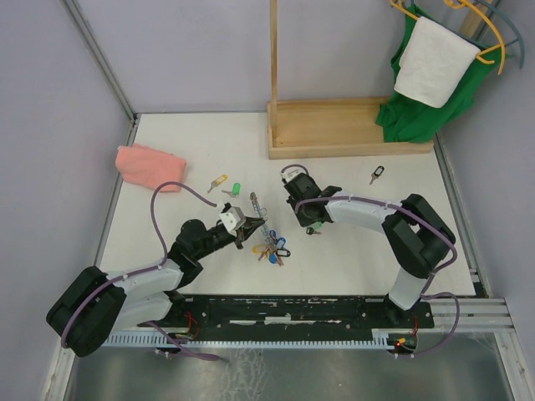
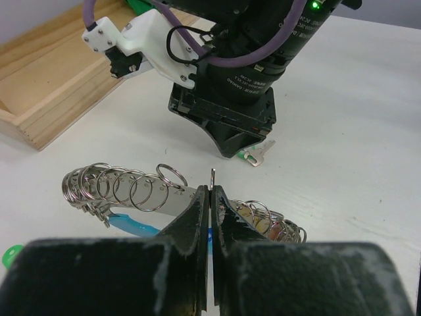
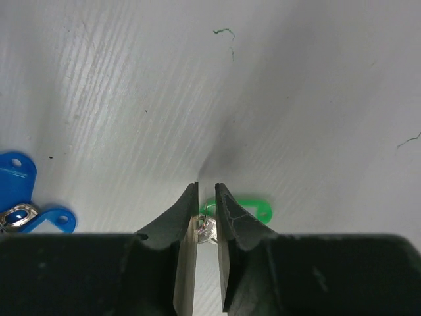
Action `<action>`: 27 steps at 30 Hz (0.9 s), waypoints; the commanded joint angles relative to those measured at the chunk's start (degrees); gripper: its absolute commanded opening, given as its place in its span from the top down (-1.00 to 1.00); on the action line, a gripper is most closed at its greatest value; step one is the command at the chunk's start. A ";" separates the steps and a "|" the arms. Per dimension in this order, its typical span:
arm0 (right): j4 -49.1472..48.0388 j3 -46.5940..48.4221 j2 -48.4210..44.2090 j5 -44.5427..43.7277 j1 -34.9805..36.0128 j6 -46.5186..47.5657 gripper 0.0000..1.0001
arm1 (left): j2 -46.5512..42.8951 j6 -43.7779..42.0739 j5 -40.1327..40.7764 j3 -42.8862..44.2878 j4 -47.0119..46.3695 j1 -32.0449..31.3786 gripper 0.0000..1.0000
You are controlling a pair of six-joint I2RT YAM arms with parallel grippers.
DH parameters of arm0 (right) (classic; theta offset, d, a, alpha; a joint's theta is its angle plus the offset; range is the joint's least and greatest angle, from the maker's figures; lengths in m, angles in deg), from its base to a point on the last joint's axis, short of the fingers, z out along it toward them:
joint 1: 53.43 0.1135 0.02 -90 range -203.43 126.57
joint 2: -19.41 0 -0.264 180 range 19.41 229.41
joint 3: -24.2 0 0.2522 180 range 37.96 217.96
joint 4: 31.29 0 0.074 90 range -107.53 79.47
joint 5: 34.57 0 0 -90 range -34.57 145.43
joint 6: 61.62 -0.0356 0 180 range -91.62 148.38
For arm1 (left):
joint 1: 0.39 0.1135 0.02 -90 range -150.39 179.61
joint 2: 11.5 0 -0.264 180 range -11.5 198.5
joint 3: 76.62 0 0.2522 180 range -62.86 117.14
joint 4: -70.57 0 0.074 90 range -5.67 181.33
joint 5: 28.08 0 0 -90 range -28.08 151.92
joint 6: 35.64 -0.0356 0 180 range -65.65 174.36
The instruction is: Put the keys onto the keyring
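Left gripper (image 2: 210, 201), keyring (image 2: 125, 187), white table (image 2: 342, 131), walls (image 1: 50, 83)

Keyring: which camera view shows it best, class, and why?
Left wrist: the keyring sits close up, its small rings distinct, pinched in the left claw. Top external shows it small, details lost. Right wrist shows blue tags and a green one.

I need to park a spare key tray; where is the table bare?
Bare: the far strip between the pink cloth and the wooden stand; also right of the black-headed key. Crowded: mid-table, around the keyring, the left tool and the right tool.
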 commanded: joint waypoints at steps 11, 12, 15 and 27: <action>9.26 3.46 -5.88 0.51 0.30 -2.39 0.33 | -0.23 -2.56 0.60 0.59 -4.51 0.29 0.95; 9.31 3.36 -6.00 1.23 0.45 -2.67 0.34 | -0.15 -2.56 0.59 0.61 -4.43 0.32 0.95; 7.93 2.37 -6.08 1.74 0.68 -2.85 0.36 | 0.03 -2.55 0.48 0.70 -4.51 0.23 0.95; 4.53 0.95 -3.49 0.75 0.93 -4.19 0.46 | 0.03 -2.44 0.25 0.82 -4.34 0.30 0.95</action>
